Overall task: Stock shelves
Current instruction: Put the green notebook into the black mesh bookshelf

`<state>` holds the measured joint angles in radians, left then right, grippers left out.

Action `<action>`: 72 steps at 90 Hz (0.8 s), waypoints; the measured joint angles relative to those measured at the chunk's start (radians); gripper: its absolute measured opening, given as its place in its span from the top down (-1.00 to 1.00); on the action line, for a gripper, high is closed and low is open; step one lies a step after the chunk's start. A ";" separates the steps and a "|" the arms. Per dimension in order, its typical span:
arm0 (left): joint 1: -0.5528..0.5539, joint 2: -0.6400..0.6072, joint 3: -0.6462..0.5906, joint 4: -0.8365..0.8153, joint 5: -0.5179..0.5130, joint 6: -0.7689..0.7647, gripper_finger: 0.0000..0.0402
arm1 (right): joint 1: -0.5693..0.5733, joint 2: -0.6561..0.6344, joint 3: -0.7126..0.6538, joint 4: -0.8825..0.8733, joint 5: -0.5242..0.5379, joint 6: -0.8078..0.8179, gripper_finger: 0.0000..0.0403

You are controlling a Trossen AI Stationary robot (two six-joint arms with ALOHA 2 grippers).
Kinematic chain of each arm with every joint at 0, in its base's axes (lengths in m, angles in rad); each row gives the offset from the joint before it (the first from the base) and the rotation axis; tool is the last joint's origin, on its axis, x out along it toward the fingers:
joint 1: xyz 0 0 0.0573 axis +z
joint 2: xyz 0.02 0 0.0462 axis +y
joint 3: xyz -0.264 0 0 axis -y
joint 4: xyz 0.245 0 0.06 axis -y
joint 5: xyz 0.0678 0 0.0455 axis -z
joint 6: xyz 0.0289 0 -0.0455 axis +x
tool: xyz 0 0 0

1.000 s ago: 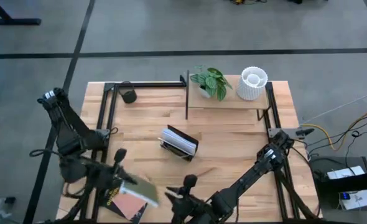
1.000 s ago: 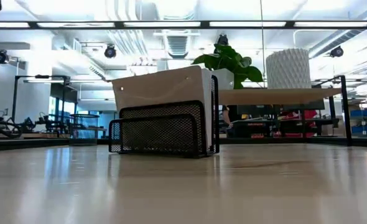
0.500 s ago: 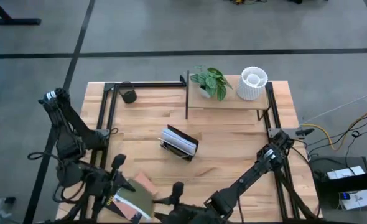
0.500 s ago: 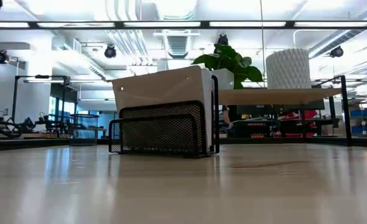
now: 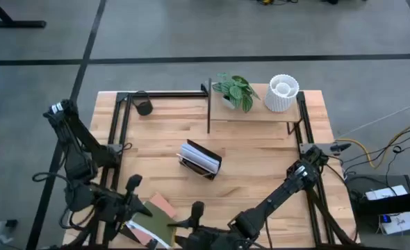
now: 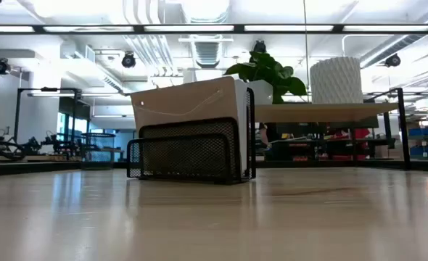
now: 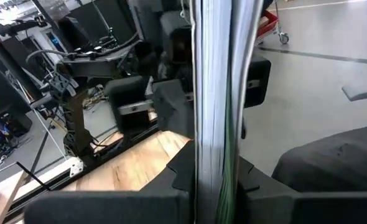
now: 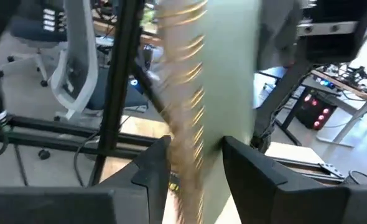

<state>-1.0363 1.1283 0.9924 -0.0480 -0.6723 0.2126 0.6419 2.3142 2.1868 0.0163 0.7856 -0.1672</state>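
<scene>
Left pincer (image 5: 137,206) is clamping a thin, light green book (image 5: 156,219) by its edge at the desk's (image 5: 260,160) near edge, while the right pincer (image 8: 195,163) is straddling it, appearing open, a stiff but slippery item best held by the spine for the shelves (image 5: 253,114).

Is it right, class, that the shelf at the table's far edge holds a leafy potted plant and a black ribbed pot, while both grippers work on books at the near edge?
Not quite. In the high view the ribbed pot on the shelf is white, not black. The potted plant stands beside it, and both the left gripper and the right gripper are at the books at the near edge.
</scene>
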 joint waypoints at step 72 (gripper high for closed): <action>0.003 0.014 0.002 -0.302 -0.232 -0.143 0.51 | -0.023 -0.002 -0.002 -0.076 0.143 0.104 0.97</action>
<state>-1.0328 1.1427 0.9939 -0.3505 -0.9044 0.0697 0.6186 2.3123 2.1849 -0.0596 0.9288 -0.0632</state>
